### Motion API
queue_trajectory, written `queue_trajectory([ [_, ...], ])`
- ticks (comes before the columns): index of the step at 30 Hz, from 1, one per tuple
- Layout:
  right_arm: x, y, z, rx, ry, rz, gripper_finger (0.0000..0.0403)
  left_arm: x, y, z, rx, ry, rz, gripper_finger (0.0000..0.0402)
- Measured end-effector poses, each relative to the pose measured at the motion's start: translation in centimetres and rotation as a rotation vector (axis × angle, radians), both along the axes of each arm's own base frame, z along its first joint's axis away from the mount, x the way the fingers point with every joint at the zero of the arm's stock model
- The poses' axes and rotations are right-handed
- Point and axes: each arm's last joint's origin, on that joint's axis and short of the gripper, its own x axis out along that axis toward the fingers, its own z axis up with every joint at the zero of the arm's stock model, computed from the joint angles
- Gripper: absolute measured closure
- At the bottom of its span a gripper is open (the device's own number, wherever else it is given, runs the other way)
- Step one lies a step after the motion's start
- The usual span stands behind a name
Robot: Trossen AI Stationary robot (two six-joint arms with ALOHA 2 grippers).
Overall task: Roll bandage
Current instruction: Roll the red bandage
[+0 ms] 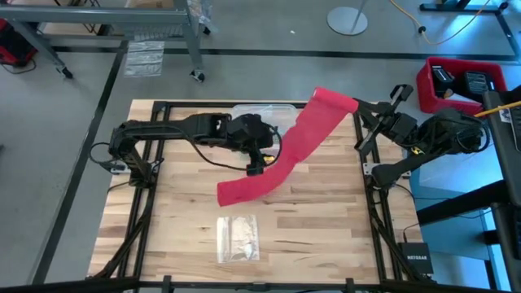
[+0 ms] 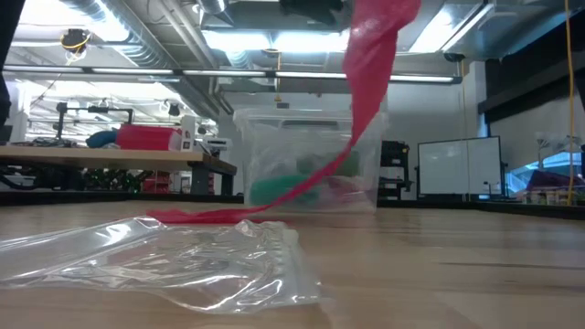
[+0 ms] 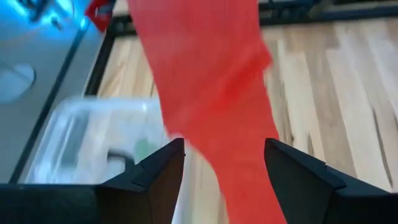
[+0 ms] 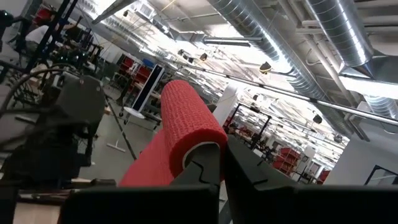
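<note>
The red bandage [image 1: 297,142] runs as a long band from my right gripper [image 1: 356,104], raised over the table's far right, slanting down to its lower end [image 1: 236,191], which lies flat on the wood. The low view shows it hanging from above [image 2: 366,82]. My right gripper [image 4: 222,165] is shut on the bandage's upper end. My left gripper [image 1: 255,167] is open at mid-table. In its wrist view the gripper [image 3: 224,180] has one finger on either side of the band [image 3: 211,93]. My right gripper pinches the bandage's upper end between its two fingers, and the cloth curls in a rounded roll [image 4: 186,118] over one finger [image 4: 202,158]. That end is lifted clear, and the band hangs slack below it down to the table. My left gripper straddles the band; whether a finger touches it, I cannot tell.
A clear plastic box [image 1: 264,114] stands at the table's far middle, behind the band, and also shows in the low view [image 2: 306,164]. A small clear plastic bag [image 1: 238,238] lies near the front edge, large in the low view [image 2: 155,260]. Bare wood lies to the right.
</note>
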Motion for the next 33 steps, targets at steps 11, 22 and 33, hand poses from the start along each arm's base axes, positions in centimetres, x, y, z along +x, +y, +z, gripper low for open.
queue_trajectory([
  [11,0.0,-0.1,-0.1,-0.006,0.025,-0.038,0.0396,-0.8,-3.7,-5.2,-0.112,0.170,0.039,0.0190],
  [22,0.1,-0.1,-0.2,-0.013,0.037,-0.049,0.0395,2.6,-7.2,-16.1,-0.091,-0.022,0.128,0.0190],
  [33,0.1,-0.2,-0.3,0.003,0.050,-0.088,0.0394,4.7,-9.6,-20.9,0.044,-0.152,0.359,0.0190],
])
